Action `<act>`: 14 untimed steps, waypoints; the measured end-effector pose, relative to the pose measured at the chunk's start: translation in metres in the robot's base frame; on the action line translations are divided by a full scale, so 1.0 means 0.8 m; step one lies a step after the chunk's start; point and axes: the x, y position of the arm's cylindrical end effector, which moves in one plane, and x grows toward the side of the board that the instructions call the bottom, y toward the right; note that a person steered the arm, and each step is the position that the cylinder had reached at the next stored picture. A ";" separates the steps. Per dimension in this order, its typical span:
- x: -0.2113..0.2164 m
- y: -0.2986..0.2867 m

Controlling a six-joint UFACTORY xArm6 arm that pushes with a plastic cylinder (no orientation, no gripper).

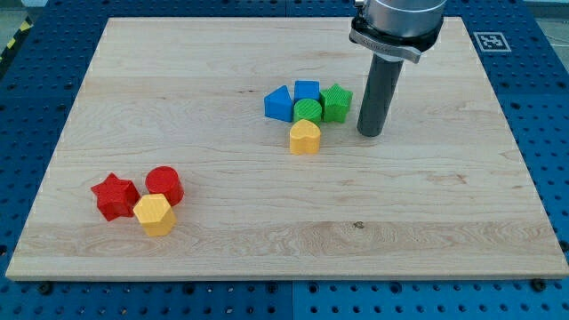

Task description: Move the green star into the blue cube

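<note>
The green star (337, 101) sits near the board's middle top, touching the right side of the blue cube (307, 91). A green round block (308, 110) sits just below the cube, against the star's lower left. My tip (371, 132) rests on the board just to the right of the green star, a small gap apart from it.
A blue triangular block (278, 103) touches the cube's left. A yellow block (305, 137) sits below the green round block. At lower left are a red star (115, 196), a red cylinder (164, 186) and a yellow hexagon (155, 214). The wooden board (444, 222) lies on a blue pegboard.
</note>
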 end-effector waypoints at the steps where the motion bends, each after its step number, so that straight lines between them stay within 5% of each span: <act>1: 0.000 -0.007; 4: -0.039 -0.006; 7: 0.026 -0.017; 14: -0.018 -0.002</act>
